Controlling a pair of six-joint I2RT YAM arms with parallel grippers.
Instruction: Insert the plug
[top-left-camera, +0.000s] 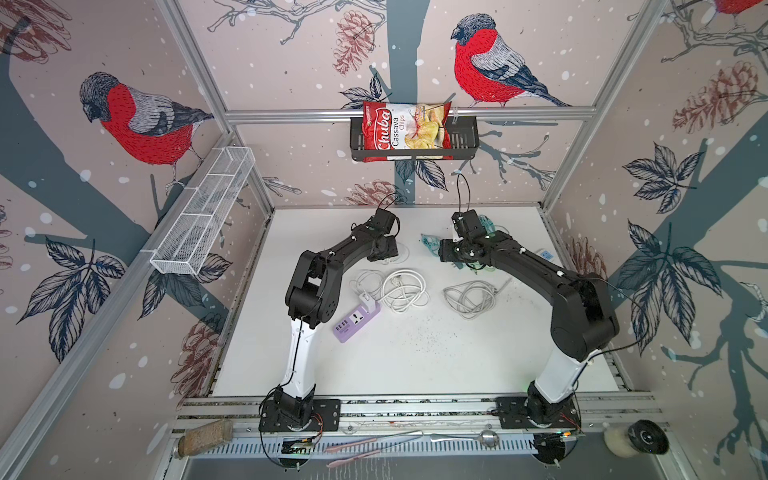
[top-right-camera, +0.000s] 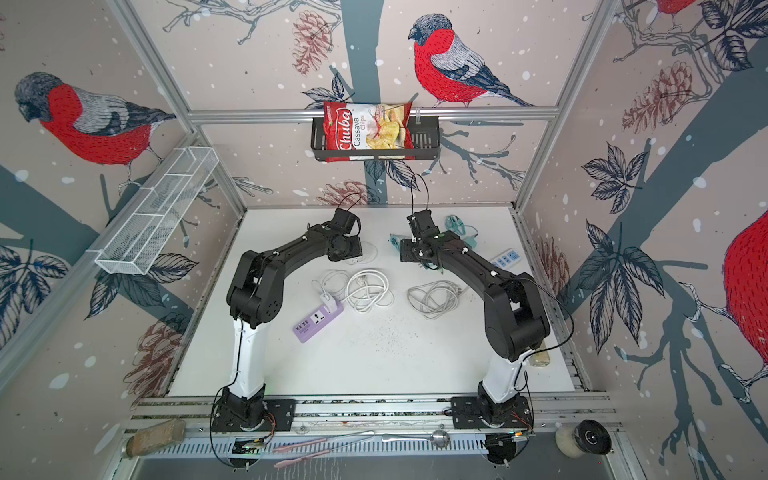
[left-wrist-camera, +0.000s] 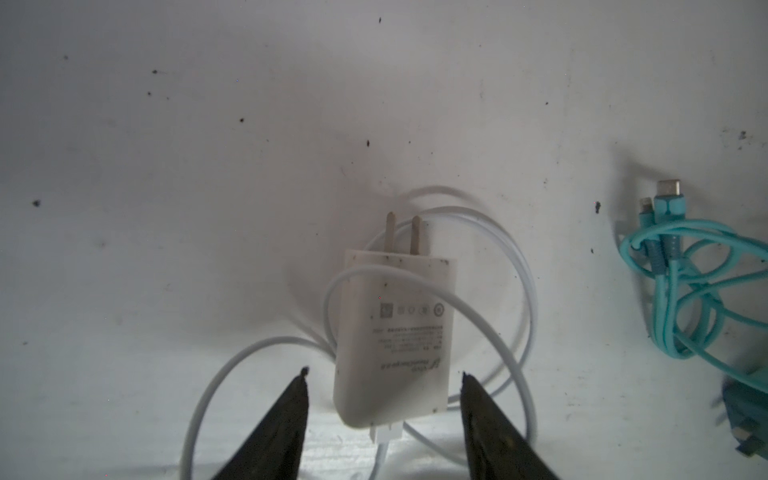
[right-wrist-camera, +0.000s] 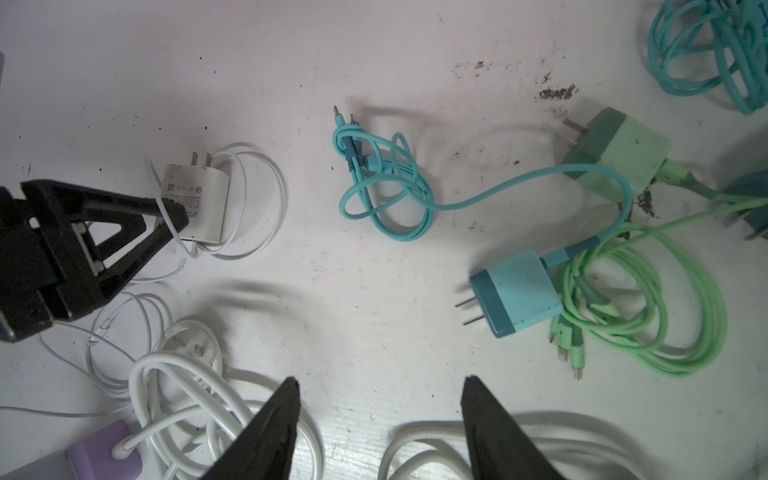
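Back wall (top-left-camera: 291, 75): basket (top-left-camera: 465, 141) holds chips bag (top-left-camera: 405, 129); white plug (left-wrist-camera: 395, 332) on table (top-left-camera: 415, 365).

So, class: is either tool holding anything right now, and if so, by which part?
Nothing is held. The left tool straddles the white charger at its cable end, with gaps on both sides; the right tool hangs open and empty.

I read "Chuba Cassava Chips" on red chip bag (top-left-camera: 405, 129) in both top views; white charger (left-wrist-camera: 399, 332) print too small.
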